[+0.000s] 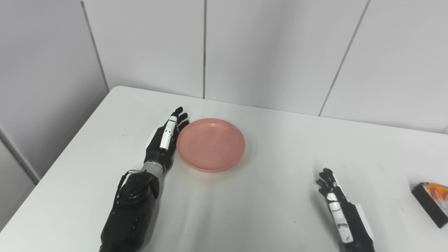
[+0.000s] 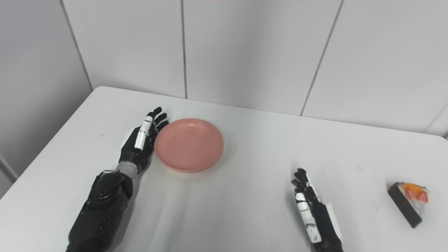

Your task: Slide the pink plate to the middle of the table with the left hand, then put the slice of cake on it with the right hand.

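Left eye view: no brand, label or writing can be read on anything here. The pink plate (image 1: 210,145) is a round, shallow dish with a low raised rim and a smooth matte surface that looks like plastic; it lies flat on the white table (image 1: 266,196), left of the table's middle and towards the far edge. The left hand (image 1: 166,140) is black with a white panel along one finger. It stands on edge on the tabletop with fingers (image 1: 178,117) stretched straight and close together, holding nothing, its palm side pressed against the plate's left rim. The black forearm runs back to the bottom edge. The right hand (image 1: 337,206) rests near the front edge, fingers extended and loose, empty, well apart from the plate. The slice of cake (image 1: 433,202) sits at the far right, cut by the frame: a dark wedge with a white and orange-red top.

Right eye view: again no legible writing. The whole slice of cake (image 2: 409,203) shows, a dark brown wedge topped with cream and red-orange fruit, lying on the table to the right of the right hand (image 2: 311,213), not touching it. The plate (image 2: 189,144) is empty, the left hand (image 2: 140,140) flat against its rim. Behind stands a wall (image 2: 245,52) of pale smooth panels with thin dark seams.
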